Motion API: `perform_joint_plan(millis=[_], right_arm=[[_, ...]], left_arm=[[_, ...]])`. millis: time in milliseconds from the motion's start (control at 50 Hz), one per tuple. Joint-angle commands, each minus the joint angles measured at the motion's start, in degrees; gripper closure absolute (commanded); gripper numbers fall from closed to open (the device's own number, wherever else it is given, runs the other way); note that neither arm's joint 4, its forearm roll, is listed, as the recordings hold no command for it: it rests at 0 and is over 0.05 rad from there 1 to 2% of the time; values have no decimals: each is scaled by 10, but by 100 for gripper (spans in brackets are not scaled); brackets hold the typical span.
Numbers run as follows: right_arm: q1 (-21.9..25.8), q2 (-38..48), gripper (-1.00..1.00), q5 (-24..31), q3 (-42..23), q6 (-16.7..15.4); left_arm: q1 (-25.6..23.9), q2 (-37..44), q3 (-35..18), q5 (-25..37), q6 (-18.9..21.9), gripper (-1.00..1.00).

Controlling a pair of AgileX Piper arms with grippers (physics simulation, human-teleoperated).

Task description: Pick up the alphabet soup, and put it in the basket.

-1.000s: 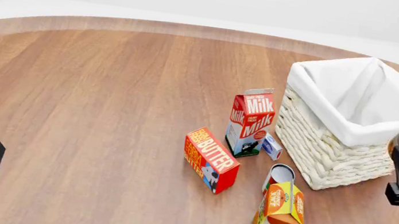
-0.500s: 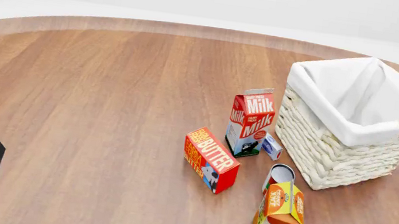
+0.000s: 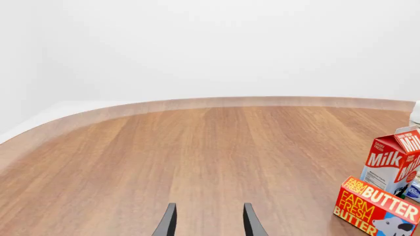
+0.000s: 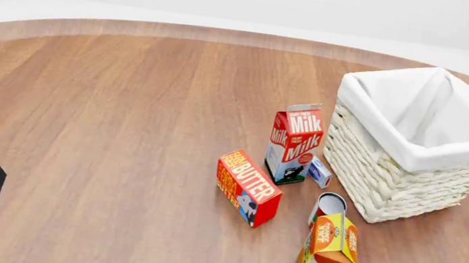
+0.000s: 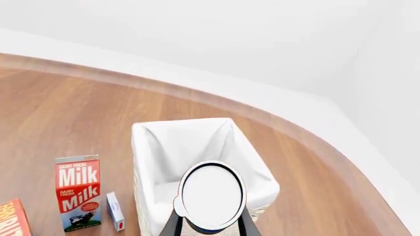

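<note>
Right fingers (image 5: 208,227) grasping alphabet soup (image 5: 211,194), raised at basket's (image 4: 374,174) 3 o'clock rim; early drop risks rim bounce onto tabletop (image 4: 126,124). Left fingers (image 3: 208,221) released, idle.

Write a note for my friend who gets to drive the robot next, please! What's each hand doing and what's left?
Right gripper: shut on the alphabet soup, lifted at the basket's right side in the front view.
Left gripper: open, holding nothing, low over the table, away from the groceries.
The basket stands on the table; no can shows inside it. Milk carton stands beside it.
Done: soup picked up.
Left: bring it over the liner, lower it in, open the fingers.
</note>
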Motion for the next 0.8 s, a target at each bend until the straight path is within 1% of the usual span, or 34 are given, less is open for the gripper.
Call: perform_joint_plan(millis=[20, 220, 500, 600, 640, 800], right_arm=[[5, 26, 100, -1, -31, 13], [10, 47, 100, 18, -67, 18], [19, 75, 100, 33, -91, 14], [16, 82, 100, 42, -103, 17], [19, 83, 100, 43, -105, 12], [20, 100, 100, 43, -116, 12]], left_arm=[[0, 0, 0, 0, 0, -100], [0, 0, 0, 0, 0, -100], [0, 0, 0, 0, 0, -100], [0, 0, 0, 0, 0, -100], [0, 0, 0, 0, 0, -100], [0, 0, 0, 0, 0, -100]])
